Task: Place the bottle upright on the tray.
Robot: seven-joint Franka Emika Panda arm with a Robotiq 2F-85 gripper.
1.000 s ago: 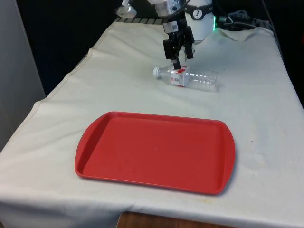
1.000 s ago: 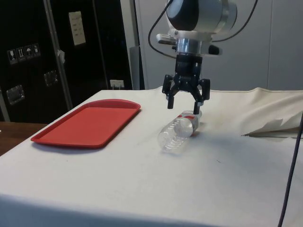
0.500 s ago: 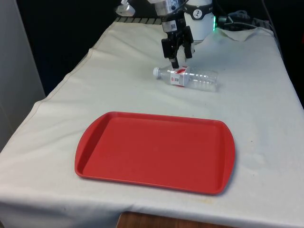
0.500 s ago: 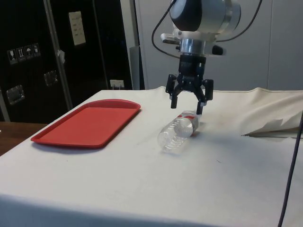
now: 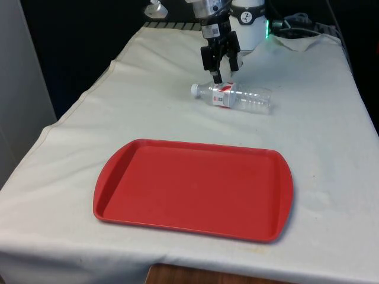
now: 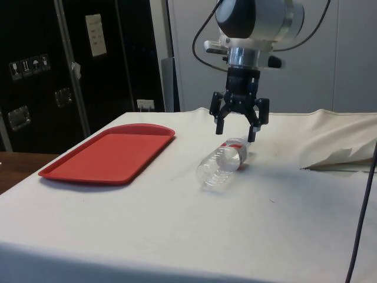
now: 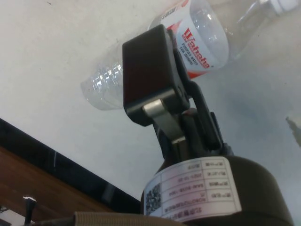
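Observation:
A clear plastic bottle (image 5: 235, 97) with a red-and-white label lies on its side on the white cloth, its white cap towards the front view's left. It is well beyond the far edge of the red tray (image 5: 194, 188), which holds nothing. My gripper (image 5: 222, 73) hangs open just above the bottle's label end, with nothing between its fingers. In the side view the gripper (image 6: 235, 133) sits a little above the bottle (image 6: 222, 165), and the tray (image 6: 109, 153) lies off to one side. The wrist view has one dark finger (image 7: 150, 66) in front of the bottle's label (image 7: 201, 43).
The robot's base (image 5: 249, 23) and some cables stand at the table's far end, close behind the bottle. A raised fold of cloth (image 6: 337, 159) lies beyond the bottle in the side view. Bare cloth runs between the bottle and the tray.
The open gripper has drifted slightly sideways at about the same height. The bottle and the tray have stayed where they were.

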